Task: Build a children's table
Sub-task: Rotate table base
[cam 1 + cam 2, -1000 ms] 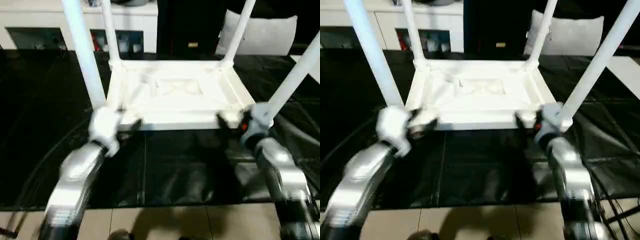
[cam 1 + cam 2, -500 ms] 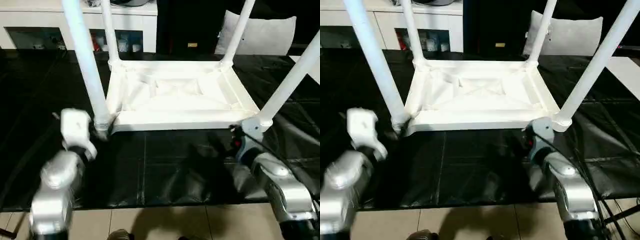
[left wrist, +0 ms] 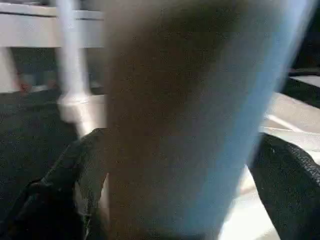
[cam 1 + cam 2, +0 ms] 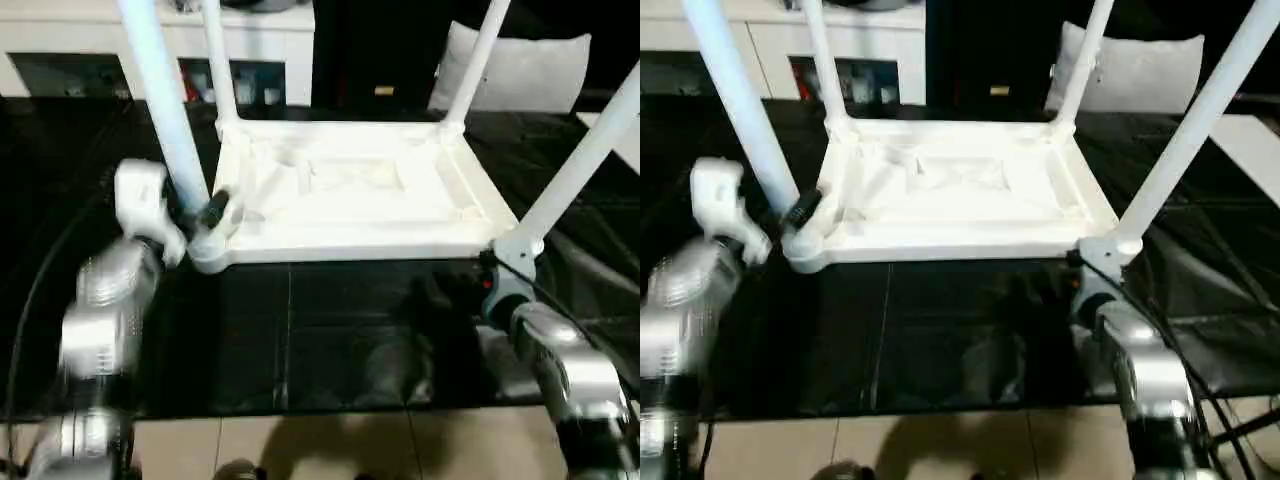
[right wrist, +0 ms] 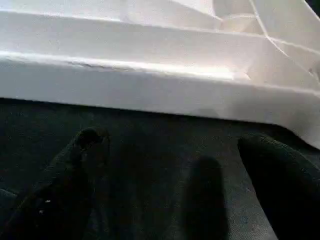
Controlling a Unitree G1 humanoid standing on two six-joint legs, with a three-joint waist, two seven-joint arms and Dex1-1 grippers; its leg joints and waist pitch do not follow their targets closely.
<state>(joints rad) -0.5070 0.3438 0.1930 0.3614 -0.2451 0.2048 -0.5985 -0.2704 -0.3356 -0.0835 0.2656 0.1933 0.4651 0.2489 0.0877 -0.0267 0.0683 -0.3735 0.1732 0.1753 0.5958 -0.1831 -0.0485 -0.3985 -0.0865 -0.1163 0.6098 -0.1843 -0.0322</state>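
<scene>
**Upturned table, four legs standing, left end effector astride a leg**

Left eye view: the children's table [image 4: 350, 190] lies upside down on the black-covered surface [image 4: 330, 330], ribbed underside up, with all four legs rising from its corner sockets. The left end effector [image 4: 205, 215] reaches the foot of the near-left leg [image 4: 165, 110], just above its socket. The right end effector [image 4: 487, 290] sits low at the near-right corner, below the near-right leg [image 4: 580, 160].

Right eye view: the same layout; the tabletop [image 4: 960, 190] rests flat, its near edge towards the robot, with a white cushion [image 4: 1140, 70] behind it.

Left wrist view: the near-left leg [image 3: 190, 115] stands between the two black fingers [image 3: 75, 170], which are spread wide on either side of it. Whether they touch it cannot be told.

Right wrist view: the fingers [image 5: 80, 155] are spread apart with nothing between them, hovering over the black cover just short of the tabletop's near rim [image 5: 150, 85].

Handling, as a judgement: hollow plastic, so likely light and stiff but smooth and slippery. A leg is best gripped low, close to its socket, where it flexes least; the rim offers a firmer hold than the tapered tubes.
</scene>
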